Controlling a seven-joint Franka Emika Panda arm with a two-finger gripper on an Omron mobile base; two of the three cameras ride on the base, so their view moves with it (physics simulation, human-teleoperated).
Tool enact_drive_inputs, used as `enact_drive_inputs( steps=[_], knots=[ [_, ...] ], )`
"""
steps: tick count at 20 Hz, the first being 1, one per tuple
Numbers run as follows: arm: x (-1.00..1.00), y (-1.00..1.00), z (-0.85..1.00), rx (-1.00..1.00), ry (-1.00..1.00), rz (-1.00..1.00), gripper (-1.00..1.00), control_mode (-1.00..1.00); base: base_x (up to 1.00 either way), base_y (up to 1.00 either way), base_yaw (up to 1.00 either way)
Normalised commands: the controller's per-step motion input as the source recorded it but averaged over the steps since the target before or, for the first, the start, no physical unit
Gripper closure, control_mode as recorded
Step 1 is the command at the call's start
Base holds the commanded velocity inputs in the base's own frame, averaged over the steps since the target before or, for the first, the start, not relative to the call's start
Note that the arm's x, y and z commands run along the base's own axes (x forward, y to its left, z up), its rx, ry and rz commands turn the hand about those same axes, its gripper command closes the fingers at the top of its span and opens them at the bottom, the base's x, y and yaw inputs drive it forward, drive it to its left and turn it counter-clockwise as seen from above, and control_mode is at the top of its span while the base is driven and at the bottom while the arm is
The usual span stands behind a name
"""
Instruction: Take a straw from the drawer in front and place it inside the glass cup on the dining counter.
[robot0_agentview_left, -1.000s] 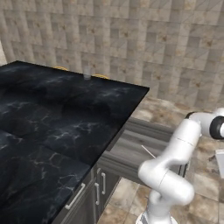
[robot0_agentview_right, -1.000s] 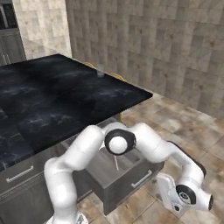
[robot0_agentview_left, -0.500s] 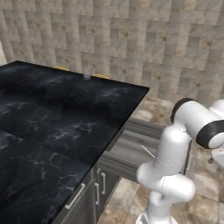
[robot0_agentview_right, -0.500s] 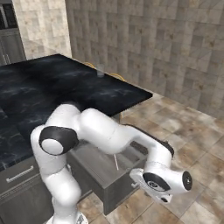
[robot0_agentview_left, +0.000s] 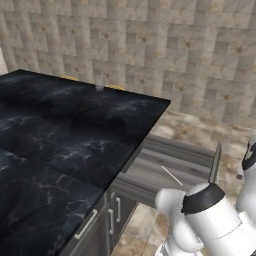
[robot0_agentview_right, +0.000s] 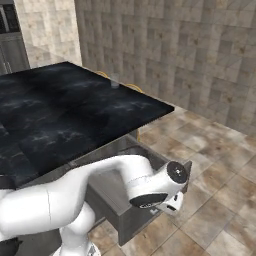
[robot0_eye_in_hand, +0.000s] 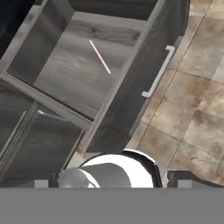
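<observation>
The drawer stands pulled open below me, and the thin pale straw lies slantwise on its grey floor. My gripper hovers above the drawer's near corner, open, with nothing between its widely spaced fingertips. From the base, the straw shows in the open drawer beside the dining counter. The small glass cup stands at the counter's far edge. In the right base view my arm crosses in front of the drawer, and the glass cup stands on the dining counter.
The drawer's front panel carries a silver bar handle. Grey cabinet fronts with bar handles sit under the counter. Yellow chair backs peek up behind it. Tiled floor spreads out to the right, with a stone wall beyond.
My arm has swung round and folded down low in front of the drawer. The straw, drawer and cup have not moved, and the gripper has stayed open.
</observation>
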Motion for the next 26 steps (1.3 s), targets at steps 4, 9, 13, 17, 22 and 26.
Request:
enact_drive_inputs(
  steps=[4,9,13,17,22,26],
  knots=[
    [0.37,0.64,0.93,-0.1,0.3,0.03,-1.0,-1.0,0.0,0.0,0.0],
    [0.89,0.51,0.15,-0.03,0.37,0.14,-1.0,-1.0,0.0,0.0,0.0],
    [1.0,0.29,-0.3,-0.14,0.38,0.17,-1.0,-1.0,0.0,0.0,0.0],
    [1.0,0.05,-0.54,-0.14,0.32,0.22,-1.0,-1.0,0.0,0.0,0.0],
    [0.89,0.12,-0.71,-0.14,0.19,0.3,-1.0,-1.0,0.0,0.0,0.0],
    [0.61,0.0,-0.34,0.0,0.01,0.3,-1.0,-1.0,0.0,0.0,0.0]
  ],
)
